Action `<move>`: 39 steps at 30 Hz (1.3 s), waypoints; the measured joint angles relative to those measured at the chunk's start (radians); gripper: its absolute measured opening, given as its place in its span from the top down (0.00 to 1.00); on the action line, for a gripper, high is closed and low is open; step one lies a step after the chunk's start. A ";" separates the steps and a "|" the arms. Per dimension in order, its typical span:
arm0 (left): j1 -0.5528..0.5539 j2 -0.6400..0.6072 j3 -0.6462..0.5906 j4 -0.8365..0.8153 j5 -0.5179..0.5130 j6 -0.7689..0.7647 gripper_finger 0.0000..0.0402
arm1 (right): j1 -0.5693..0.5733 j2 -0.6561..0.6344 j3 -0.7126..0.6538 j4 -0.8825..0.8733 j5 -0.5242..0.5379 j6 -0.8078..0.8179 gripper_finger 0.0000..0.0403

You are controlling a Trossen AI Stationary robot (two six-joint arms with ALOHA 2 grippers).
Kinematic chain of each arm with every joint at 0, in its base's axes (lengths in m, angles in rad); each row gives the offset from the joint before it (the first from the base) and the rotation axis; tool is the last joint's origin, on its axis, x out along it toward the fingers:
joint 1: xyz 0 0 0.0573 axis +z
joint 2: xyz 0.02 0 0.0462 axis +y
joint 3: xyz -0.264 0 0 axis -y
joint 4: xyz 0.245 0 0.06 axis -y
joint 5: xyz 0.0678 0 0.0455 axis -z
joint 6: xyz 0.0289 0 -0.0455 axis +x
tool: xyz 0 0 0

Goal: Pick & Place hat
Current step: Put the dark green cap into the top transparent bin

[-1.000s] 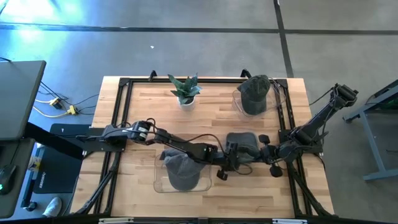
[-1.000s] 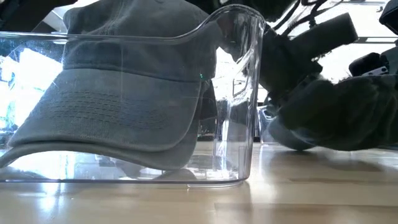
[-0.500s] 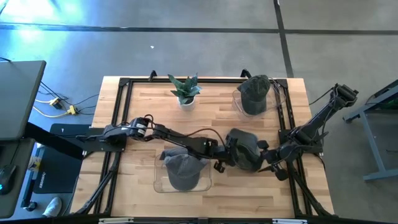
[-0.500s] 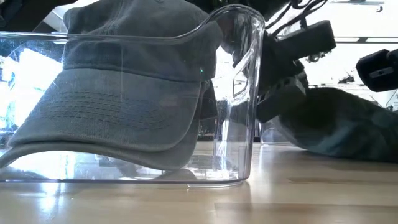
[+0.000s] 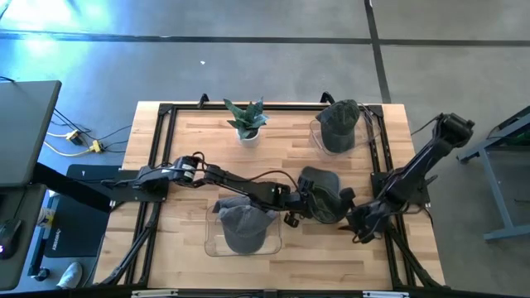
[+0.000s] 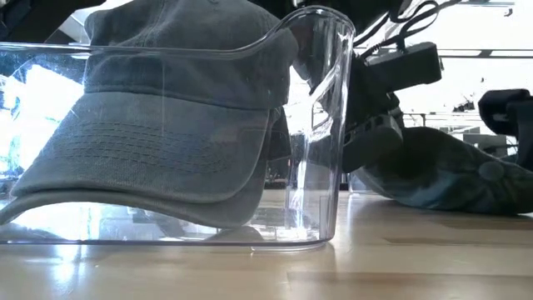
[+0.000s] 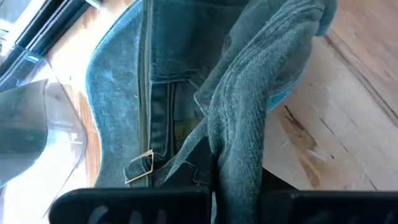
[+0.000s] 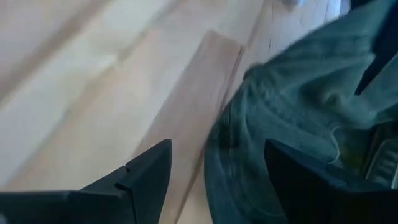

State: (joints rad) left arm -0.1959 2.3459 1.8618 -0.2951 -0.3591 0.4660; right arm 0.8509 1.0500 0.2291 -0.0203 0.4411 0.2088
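High view: I see the hat (image 5: 325,197) mid-table, right of the clear bin (image 5: 243,232).

Left wrist view: left gripper (image 7: 214,196) clamped on hat fabric.

Right wrist view: right gripper (image 8: 214,174) spread, hat just ahead.

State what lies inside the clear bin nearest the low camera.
A grey cap fills the clear bin, brim toward the camera. The bin floor beneath its crown is hidden.
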 joint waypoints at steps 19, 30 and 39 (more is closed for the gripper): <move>0.019 -0.082 0.004 -0.042 -0.090 -0.133 1.00 | 0.006 0.268 0.000 0.179 0.403 0.078 0.71; 0.020 -0.086 0.005 -0.084 0.138 0.025 0.99 | -0.027 0.003 0.000 0.134 0.168 -0.070 0.98; 0.021 -0.085 0.005 -0.129 0.433 0.080 0.69 | -0.144 -0.218 0.003 0.021 -0.063 -0.119 0.99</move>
State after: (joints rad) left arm -0.1749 2.2604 1.8668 -0.4240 0.0741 0.5457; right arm 0.7064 0.8321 0.2320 0.0007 0.3776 0.0899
